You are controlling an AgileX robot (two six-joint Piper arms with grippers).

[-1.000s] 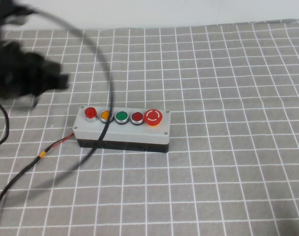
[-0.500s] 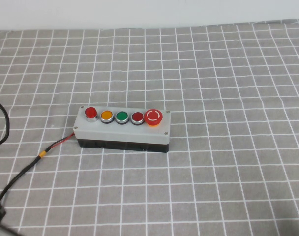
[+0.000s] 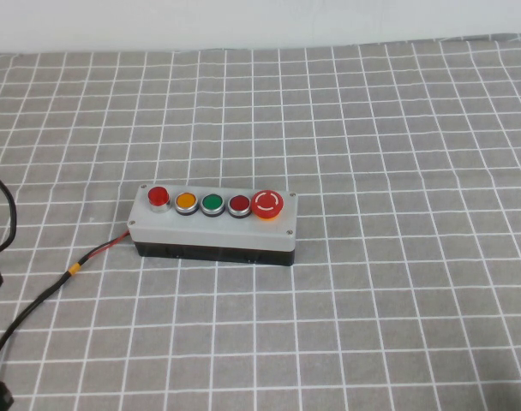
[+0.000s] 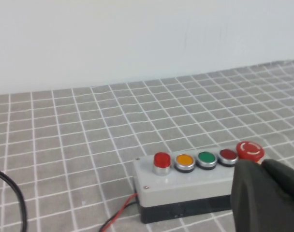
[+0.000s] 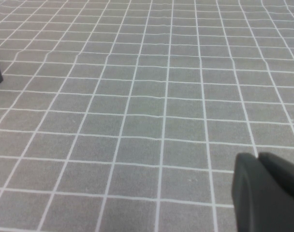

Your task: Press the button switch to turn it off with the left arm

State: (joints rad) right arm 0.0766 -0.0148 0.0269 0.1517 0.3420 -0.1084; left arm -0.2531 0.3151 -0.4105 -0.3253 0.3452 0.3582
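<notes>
Here, the left gripper (image 4: 268,193) is seen as a dark shape nearer the camera than the grey box (image 3: 213,227); its jaw state cannot be told. The right gripper (image 5: 268,193) is likewise unreadable, over bare checked cloth (image 5: 137,96). The button switch (image 3: 158,197) is found at the box's right end.

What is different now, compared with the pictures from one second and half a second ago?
The left arm, which hung over the table's far left corner a second ago, has pulled back toward the robot and almost out of the high view, its looping cable with it. The left pincer now sits back from the box. The button switch and box have not moved. The right pincer hovers over bare cloth.
</notes>
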